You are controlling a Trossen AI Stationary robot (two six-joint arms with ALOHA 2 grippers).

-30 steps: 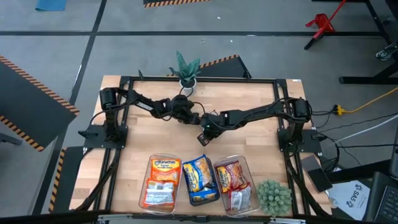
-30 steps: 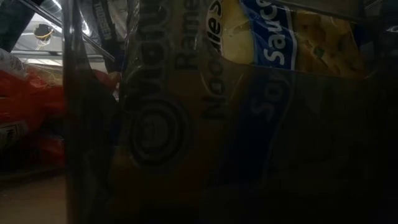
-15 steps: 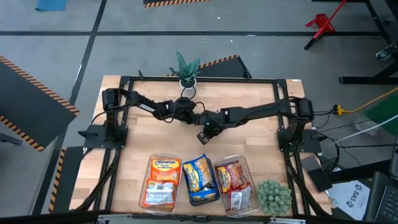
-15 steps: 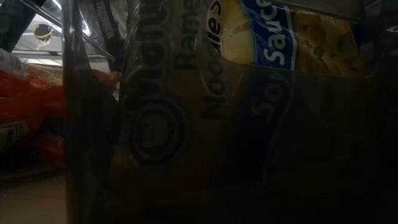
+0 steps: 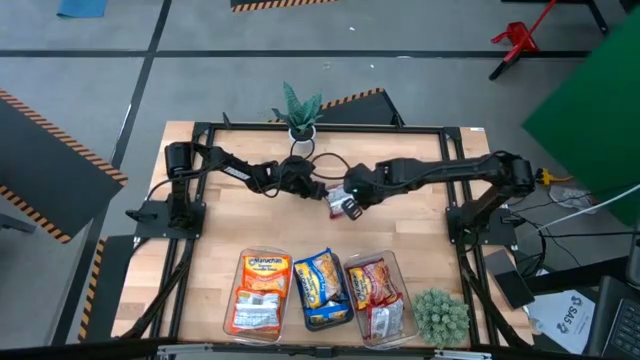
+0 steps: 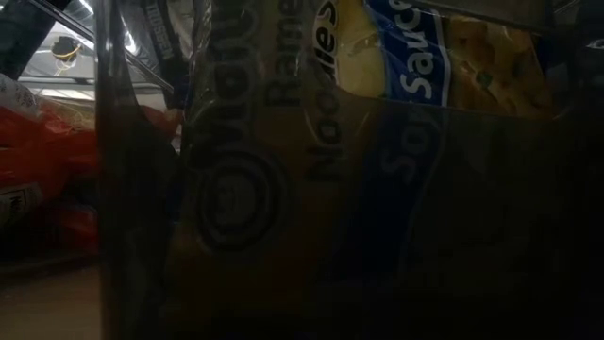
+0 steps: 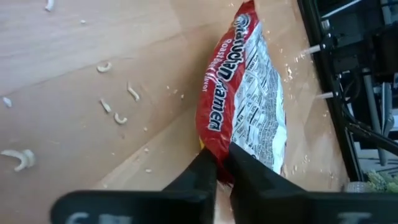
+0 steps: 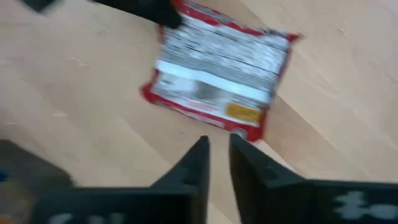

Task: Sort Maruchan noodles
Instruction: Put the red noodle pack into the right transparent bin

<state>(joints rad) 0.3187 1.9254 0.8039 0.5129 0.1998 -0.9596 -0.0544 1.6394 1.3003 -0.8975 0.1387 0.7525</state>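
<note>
A red-and-silver Maruchan noodles packet (image 5: 344, 207) sits at mid-table between my two grippers, printed back showing (image 8: 217, 68). My left gripper (image 5: 322, 192) is shut on one end of it (image 7: 219, 167). My right gripper (image 5: 352, 197) stands just short of the packet's other side, its fingers (image 8: 202, 155) a little apart with nothing between them. Three clear bins at the near edge hold the other packets: orange (image 5: 262, 290), blue-and-yellow (image 5: 322, 285) and red-and-silver (image 5: 378, 295). The low view shows mostly the blue-and-yellow packets (image 6: 415, 66) through a bin wall. My left gripper pinches the packet's end (image 7: 219, 148) between its two fingers, coming in along the packet's length. The packet stretches away from the fingertips, turned partly onto its red long edge (image 7: 214, 93). Whether it rests on the table or is lifted, I cannot tell.
Broken noodle bits (image 7: 118, 106) lie on the wood beside the packet. A potted plant (image 5: 300, 108) stands at the far edge and a green bushy plant (image 5: 440, 315) at the near right corner. A large green sheet (image 5: 590, 110) shows beyond the table's right side.
My right gripper has drawn back from near the table's middle toward the far right, its arm's elbow rising by the right edge. The red-and-silver packet now shows clear of it, by my left gripper. A green sheet has come into view at the right.
</note>
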